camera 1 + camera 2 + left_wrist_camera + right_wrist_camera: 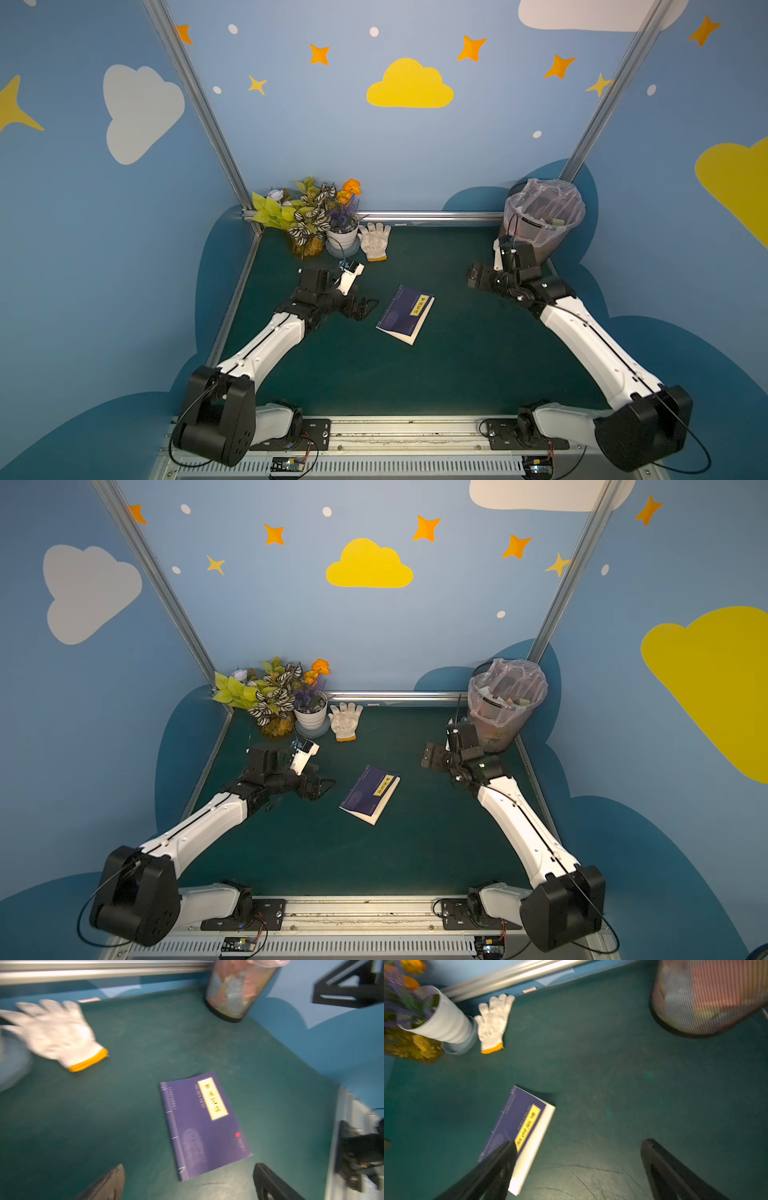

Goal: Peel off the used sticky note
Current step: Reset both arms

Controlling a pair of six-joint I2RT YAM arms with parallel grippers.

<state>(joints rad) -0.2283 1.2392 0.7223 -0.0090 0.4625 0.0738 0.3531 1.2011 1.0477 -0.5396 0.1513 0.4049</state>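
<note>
built as 2 arms [270, 345], clad in white shells [594, 357], jointed with boxy black housings [216, 415], looped with thin black cables [182, 419], bolted to black base plates [316, 432], tipped with tapered black fingers [270, 1184].

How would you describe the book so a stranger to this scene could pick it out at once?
Start at the dark green table. Near its middle lies a thin book, flat and closed. Unlike the white glove and mesh bin behind it, it is purple with a yellow written strip.
</note>
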